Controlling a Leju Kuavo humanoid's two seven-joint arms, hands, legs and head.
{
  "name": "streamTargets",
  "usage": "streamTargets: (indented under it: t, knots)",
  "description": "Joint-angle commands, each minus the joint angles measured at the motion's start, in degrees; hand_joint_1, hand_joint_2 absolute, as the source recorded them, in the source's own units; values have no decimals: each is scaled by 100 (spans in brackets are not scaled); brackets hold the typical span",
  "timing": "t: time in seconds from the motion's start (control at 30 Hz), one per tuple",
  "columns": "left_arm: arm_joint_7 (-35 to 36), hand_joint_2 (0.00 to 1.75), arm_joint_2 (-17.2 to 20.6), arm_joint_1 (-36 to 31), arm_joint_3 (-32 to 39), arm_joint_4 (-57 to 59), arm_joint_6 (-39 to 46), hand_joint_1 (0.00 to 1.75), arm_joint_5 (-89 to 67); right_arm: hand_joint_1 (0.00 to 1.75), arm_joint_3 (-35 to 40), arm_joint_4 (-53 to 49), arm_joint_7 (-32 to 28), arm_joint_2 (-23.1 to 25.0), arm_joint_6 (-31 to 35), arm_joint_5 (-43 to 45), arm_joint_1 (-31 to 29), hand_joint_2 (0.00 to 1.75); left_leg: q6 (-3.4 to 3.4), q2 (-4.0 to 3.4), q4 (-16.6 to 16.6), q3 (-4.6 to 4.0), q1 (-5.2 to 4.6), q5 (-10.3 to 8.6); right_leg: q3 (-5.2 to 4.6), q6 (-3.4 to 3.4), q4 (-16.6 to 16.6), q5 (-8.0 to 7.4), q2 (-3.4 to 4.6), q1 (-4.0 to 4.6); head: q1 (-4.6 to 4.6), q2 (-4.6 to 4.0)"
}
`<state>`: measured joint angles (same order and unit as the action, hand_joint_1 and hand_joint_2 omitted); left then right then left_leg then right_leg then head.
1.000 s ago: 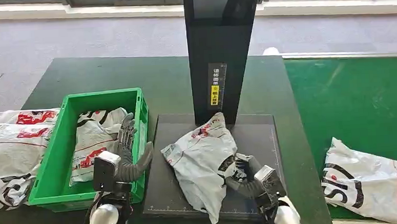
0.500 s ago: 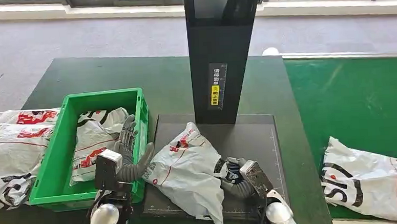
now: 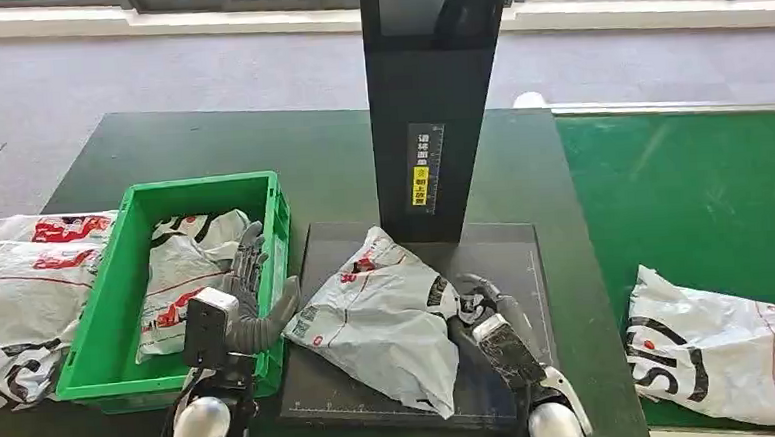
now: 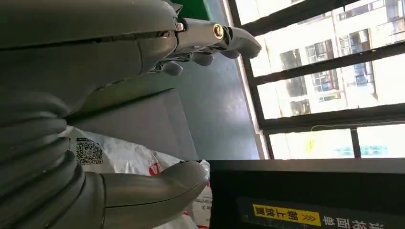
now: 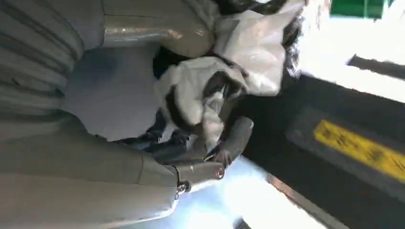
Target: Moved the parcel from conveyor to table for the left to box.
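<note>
A grey-white parcel (image 3: 384, 314) with red and black print lies flat on the black pad (image 3: 511, 262) in front of me. My right hand (image 3: 484, 319) is at the parcel's right edge. In the right wrist view a crumpled fold of the parcel (image 5: 210, 90) sits between the thumb and the curled fingers (image 5: 234, 138). My left hand (image 3: 249, 298) hovers over the right rim of the green crate (image 3: 104, 323), fingers apart and holding nothing. The parcel's left corner (image 4: 119, 152) lies just beyond the left thumb (image 4: 157, 191).
A tall black tower (image 3: 432, 96) stands behind the pad. The crate holds other parcels (image 3: 181, 274), and more bags (image 3: 27, 287) are piled left of it. On the green conveyor (image 3: 683, 193) at the right lies another parcel (image 3: 721, 351).
My right hand dragged the parcel leftward across the pad toward the crate, and it now lies flatter. The right hand has drawn back slightly to the right. The left hand stayed put.
</note>
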<state>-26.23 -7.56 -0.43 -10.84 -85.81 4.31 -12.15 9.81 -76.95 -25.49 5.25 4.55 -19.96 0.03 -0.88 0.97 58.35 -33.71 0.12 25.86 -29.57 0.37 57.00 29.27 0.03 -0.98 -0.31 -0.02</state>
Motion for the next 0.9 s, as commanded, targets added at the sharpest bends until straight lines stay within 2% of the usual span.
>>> streamTargets:
  t: [0.03,0.4,0.5,0.57,0.7,0.9]
  knots:
    - [38,175,111,-146,-77,166,-64,0,-25,0,-389,-1797,86,-42,484,-512,826,0,-3,7,-6,1,-1,0,5,-6,-4,5,-14,0,0,0]
    - [38,175,111,-147,-75,169,-63,0,-25,0,-399,-1724,84,-25,486,-502,787,0,-4,-14,-11,7,1,-2,-3,-5,-9,-1,4,2,0,2]
    - [46,175,124,-177,-88,204,-107,0,-30,0,-460,-1993,-7,0,845,-846,947,0,-4,-13,-16,11,3,-2,4,-6,-17,-3,1,4,0,0]
    - [31,175,129,-164,-98,215,-168,0,-29,0,-541,-2471,-27,53,1143,-1063,1262,0,-4,-2,-5,3,0,0,-4,-3,-3,3,-5,0,0,2]
    - [44,175,61,-243,-65,220,-241,0,-61,0,-625,-2939,63,188,1426,-1475,1525,0,-5,3,-6,4,0,2,-3,-5,-4,6,-9,0,0,0]
    - [69,175,95,-78,-35,50,-268,0,-111,0,-569,-2767,194,148,1145,-1630,1406,0,-5,-16,-12,7,3,0,-6,-7,-10,-2,7,4,0,2]
